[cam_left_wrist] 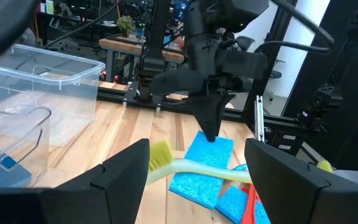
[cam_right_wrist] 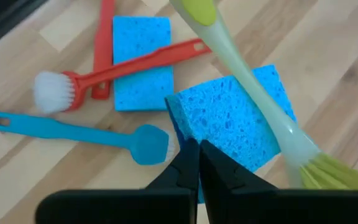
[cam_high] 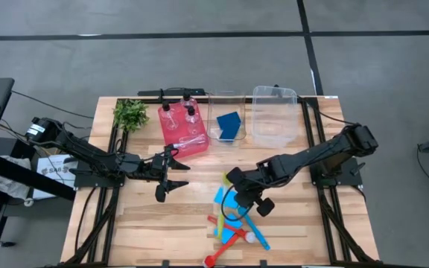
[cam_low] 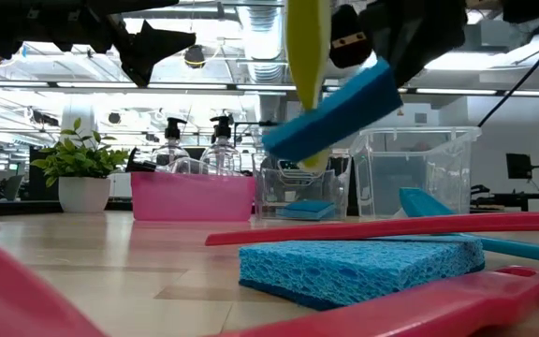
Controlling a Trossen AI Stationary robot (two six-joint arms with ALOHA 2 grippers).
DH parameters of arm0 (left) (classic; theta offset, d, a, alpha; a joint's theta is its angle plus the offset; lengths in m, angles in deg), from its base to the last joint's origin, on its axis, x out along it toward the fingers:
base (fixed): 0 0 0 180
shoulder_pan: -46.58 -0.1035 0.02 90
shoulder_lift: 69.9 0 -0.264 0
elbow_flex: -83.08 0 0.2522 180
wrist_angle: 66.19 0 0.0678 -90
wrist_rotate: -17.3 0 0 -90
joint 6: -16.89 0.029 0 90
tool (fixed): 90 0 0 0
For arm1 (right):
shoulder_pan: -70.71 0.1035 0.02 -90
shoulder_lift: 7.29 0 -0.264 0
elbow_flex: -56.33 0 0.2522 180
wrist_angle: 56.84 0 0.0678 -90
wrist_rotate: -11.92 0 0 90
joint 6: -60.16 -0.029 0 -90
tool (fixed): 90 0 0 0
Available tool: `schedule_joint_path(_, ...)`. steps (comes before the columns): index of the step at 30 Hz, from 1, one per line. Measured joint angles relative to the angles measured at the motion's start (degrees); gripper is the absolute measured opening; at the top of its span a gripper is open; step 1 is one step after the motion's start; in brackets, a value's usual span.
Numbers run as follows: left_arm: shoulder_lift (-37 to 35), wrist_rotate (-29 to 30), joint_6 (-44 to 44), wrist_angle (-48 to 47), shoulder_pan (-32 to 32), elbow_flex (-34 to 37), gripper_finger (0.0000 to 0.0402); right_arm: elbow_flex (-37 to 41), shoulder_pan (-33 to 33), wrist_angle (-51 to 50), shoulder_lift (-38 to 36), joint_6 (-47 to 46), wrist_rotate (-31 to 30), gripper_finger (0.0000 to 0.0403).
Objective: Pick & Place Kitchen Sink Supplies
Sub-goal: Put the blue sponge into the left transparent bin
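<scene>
Nearest the front table edge: red brushes [cam_high: 226, 246] and a blue brush [cam_high: 255, 232] lying crossed over a flat blue sponge [cam_high: 224, 221] on the wooden table [cam_high: 147, 223].

Just above that pile: right gripper [cam_high: 238, 195] with fingers pinched together on the edge of a second blue sponge [cam_right_wrist: 235, 118], lifted clear of the table and tilted, as seen in the low view. Yellow-green brush [cam_right_wrist: 253, 93] lying across that raised sponge, bristle end toward the gripper; whether also pinched or merely resting, cannot tell.

Mid-table, left side: left gripper [cam_high: 168, 177] hovering above bare wood, fingers spread apart, holding nothing, pointed toward the right gripper.

Far row, left to right: leafy plant [cam_high: 131, 113] at the corner; red bin [cam_high: 183, 128] with clear pump bottles [cam_high: 191, 113], at least two upright, one seemingly lying down; narrow clear bin [cam_high: 226, 119] holding a blue sponge [cam_high: 230, 125] lying flat; larger clear bin [cam_high: 275, 115], contents not discernible.
</scene>
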Motion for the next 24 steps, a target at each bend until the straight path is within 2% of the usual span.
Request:
schedule_joint_path(9,0.0,0.0,0.0,0.02,0.0,0.0,0.0266,-0.05,0.22,-1.62,0.0,-1.85,-0.09,0.0)
schedule_joint_path(15,0.0,0.0,0.0,0.04,0.0,0.0,0.0266,-2.56,1.01,-8.39,0.03,-6.81,-0.13,0.0)
schedule_joint_path(20,0.0,0.0,0.0,0.05,0.0,0.0,0.0266,-4.6,3.14,-8.64,-0.44,-5.68,-0.22,0.0)
schedule_joint_path(22,0.0,0.0,0.0,0.05,0.0,0.0,0.0266,-5.84,3.84,-8.97,-0.44,-4.76,-3.16,0.0)
schedule_joint_path(24,0.0,-0.01,0.0,0.04,0.0,0.0,0.0266,-7.33,3.97,-9.57,-0.46,-3.63,-9.17,0.0)
